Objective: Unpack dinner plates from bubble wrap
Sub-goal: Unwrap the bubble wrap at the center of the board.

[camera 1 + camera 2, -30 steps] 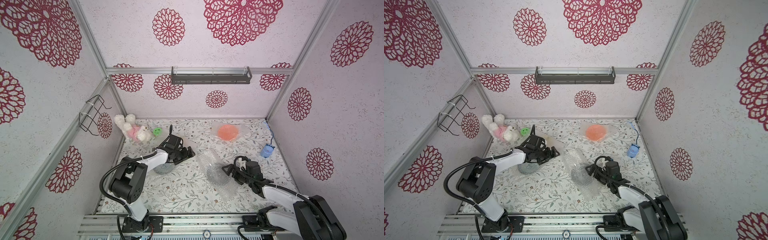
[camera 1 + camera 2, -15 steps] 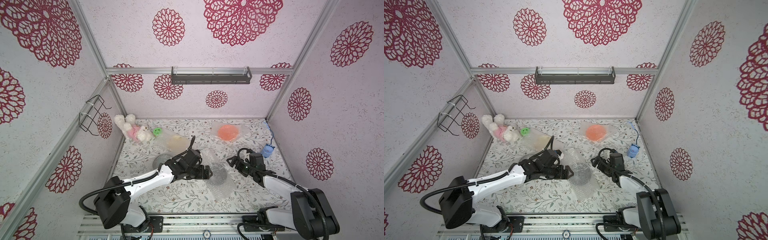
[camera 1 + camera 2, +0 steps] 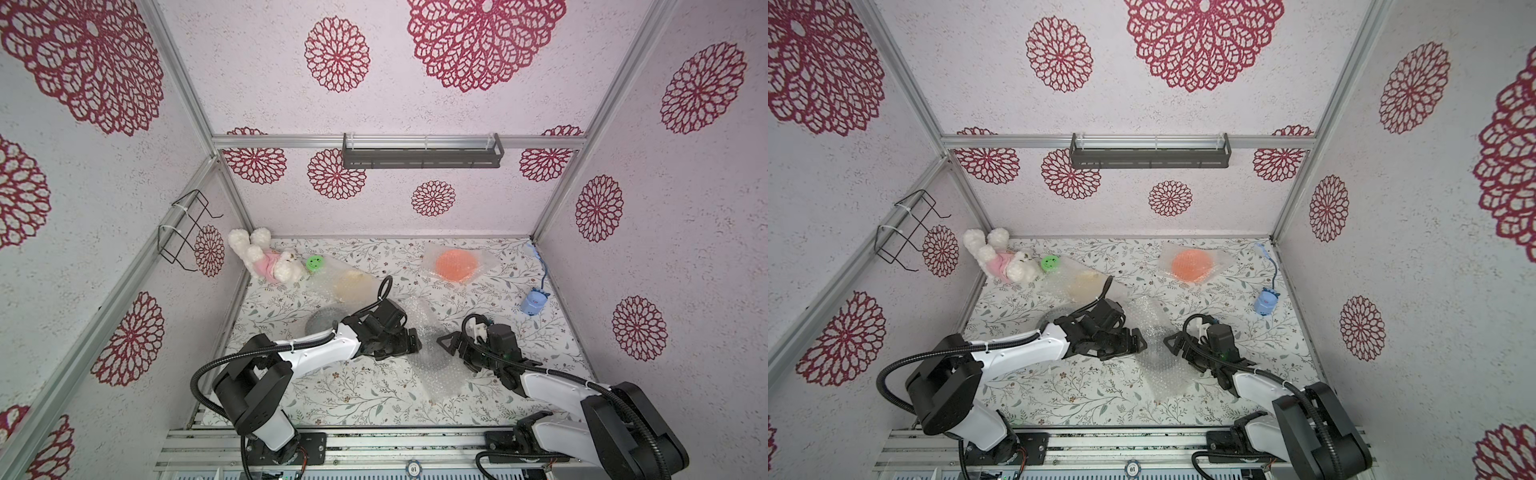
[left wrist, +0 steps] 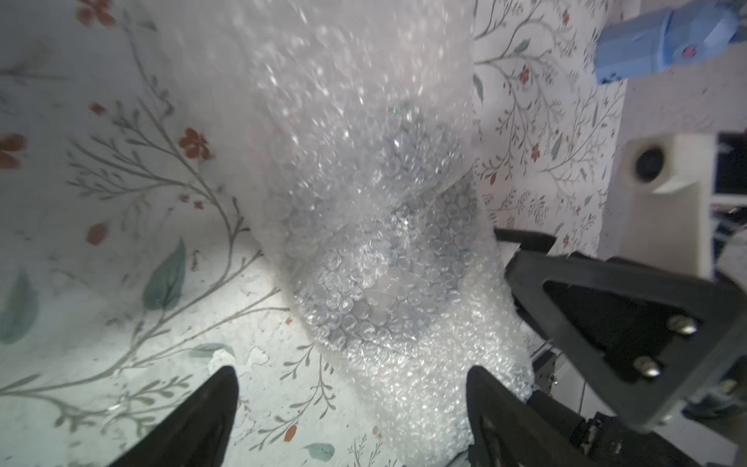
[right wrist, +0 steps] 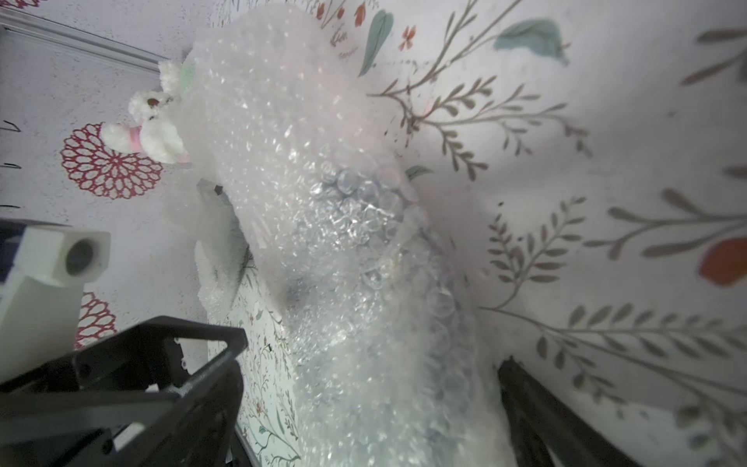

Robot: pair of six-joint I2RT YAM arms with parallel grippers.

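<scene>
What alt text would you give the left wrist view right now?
A bubble wrap bundle with a dark plate showing through lies on the floral table, just ahead of the open left gripper. The right gripper, also open, faces it from the opposite side; a blue toy sits beyond.

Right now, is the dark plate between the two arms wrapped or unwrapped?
Wrapped: the dark plate shows only as a grey round shape through the bubble wrap covering it.
</scene>
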